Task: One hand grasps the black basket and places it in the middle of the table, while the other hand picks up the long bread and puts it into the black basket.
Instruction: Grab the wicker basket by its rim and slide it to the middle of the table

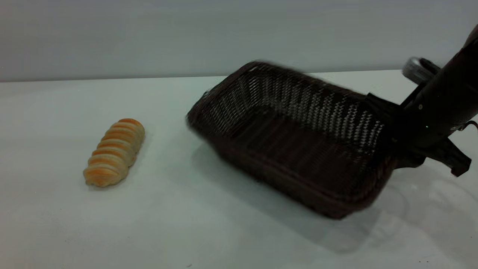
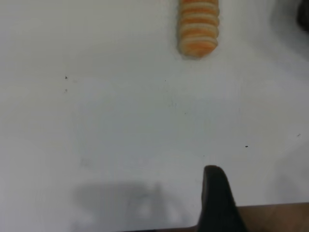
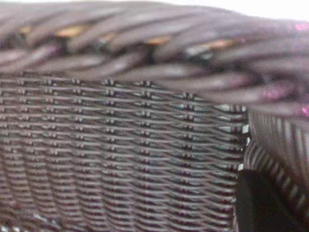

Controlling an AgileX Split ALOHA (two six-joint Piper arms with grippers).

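Right gripper clamped on the right-end rim of the black basket, which hangs tilted over the table, right of centre. Long bread lies well left, untouched; left gripper hovers near it, opening unclear. Risk: the one-sided rim grip lets the basket swing or slip loose.

The dark woven basket hangs tilted above the pale table, its left end raised and its open top facing forward, while the small ridged cream-and-orange bread lies flat well to its left.
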